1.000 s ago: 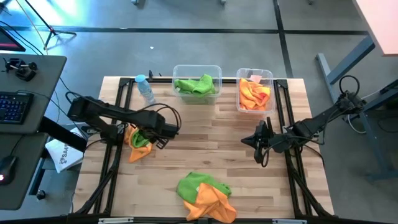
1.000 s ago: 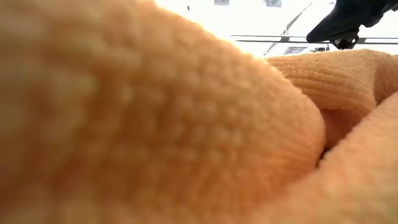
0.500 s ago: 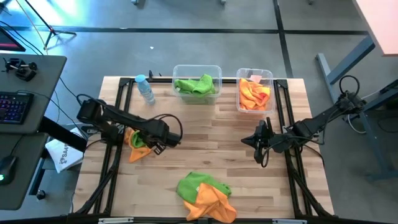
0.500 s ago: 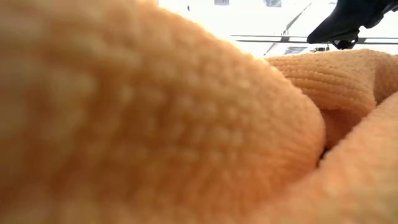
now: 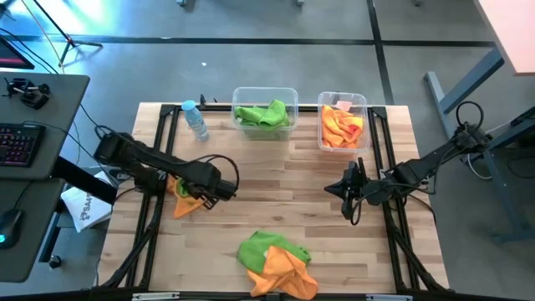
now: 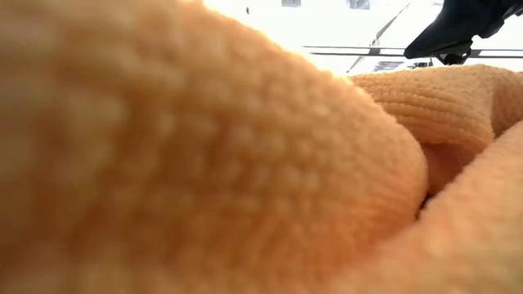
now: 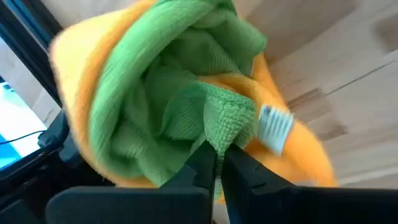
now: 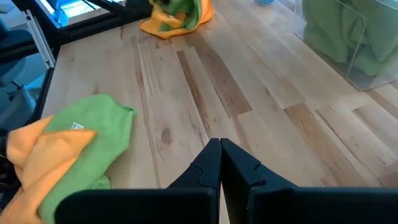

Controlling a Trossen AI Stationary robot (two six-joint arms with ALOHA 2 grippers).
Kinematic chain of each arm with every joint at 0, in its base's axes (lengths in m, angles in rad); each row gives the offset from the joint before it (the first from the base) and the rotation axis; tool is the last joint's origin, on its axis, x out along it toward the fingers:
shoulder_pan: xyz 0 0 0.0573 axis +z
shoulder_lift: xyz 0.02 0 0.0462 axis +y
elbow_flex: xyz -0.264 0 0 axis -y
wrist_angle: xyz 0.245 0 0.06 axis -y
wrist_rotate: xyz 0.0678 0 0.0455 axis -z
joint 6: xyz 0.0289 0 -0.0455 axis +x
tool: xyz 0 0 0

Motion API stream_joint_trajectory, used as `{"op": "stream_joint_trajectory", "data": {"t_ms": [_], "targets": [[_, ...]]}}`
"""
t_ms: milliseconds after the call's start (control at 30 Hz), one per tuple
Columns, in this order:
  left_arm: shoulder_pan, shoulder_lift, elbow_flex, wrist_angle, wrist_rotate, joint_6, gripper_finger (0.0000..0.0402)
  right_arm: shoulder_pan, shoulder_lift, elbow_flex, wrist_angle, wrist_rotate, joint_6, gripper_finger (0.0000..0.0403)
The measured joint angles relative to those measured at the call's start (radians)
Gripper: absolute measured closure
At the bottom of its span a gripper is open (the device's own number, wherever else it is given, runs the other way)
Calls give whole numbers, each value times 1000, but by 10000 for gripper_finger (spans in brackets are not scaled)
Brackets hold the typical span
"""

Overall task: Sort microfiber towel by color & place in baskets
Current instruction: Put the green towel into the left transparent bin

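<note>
On the worktop (image 5: 276, 201), left side: green towel (image 7: 180, 106) bundled with an orange towel (image 5: 184, 206), near the left frame rail.
Left hand (image 7: 216, 163): down at that bundle, fingers (image 7: 202, 163) pressed together on a fold of the green towel; white tag (image 7: 275, 124) of the orange towel just beside the pinch.
Right hand (image 8: 220, 163): fingers together, nothing between them; hovering over bare wood on the right side, well apart from any towel.
Wider basket (image 5: 264, 94): at the far edge, centre; holding green cloth only.
Narrower basket (image 5: 343, 101): at the far edge, right of the wider one; holding orange cloth only, small white label at its rim.
Near-edge pile: second green towel (image 5: 261, 246) under and beside a second orange towel (image 5: 288, 272), touching, unsorted; orange one pressed against the low camera, filling that view.
Water bottle (image 5: 195, 119): clear, blue cap, standing left of the wider basket; no part in the sorting.
Done, by judgement: one colour per basket already established, some towels of each colour in.
Left, by judgement: four towels on the wood, two green and two orange; green piece in the left pinch next in line, to be pulled clear of its orange partner and carried to the wider basket.
Progress, by judgement: somewhere about the middle.
</note>
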Motion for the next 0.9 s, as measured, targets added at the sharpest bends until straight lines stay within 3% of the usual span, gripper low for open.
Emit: {"op": "stream_joint_trajectory", "data": {"t_ms": [200,433,667,900], "targets": [[-42,-128,125,-150,-83,-116,399,0,0,0,-15,2,0,403],[-82,-308,304,-144,-219,-206,401,0,0,0,-21,11,0,403],[-112,-401,441,-144,-419,-201,401,0,0,0,-21,11,0,403],[-133,-427,517,-140,-534,-139,401,0,0,0,-20,11,17,403]]}}
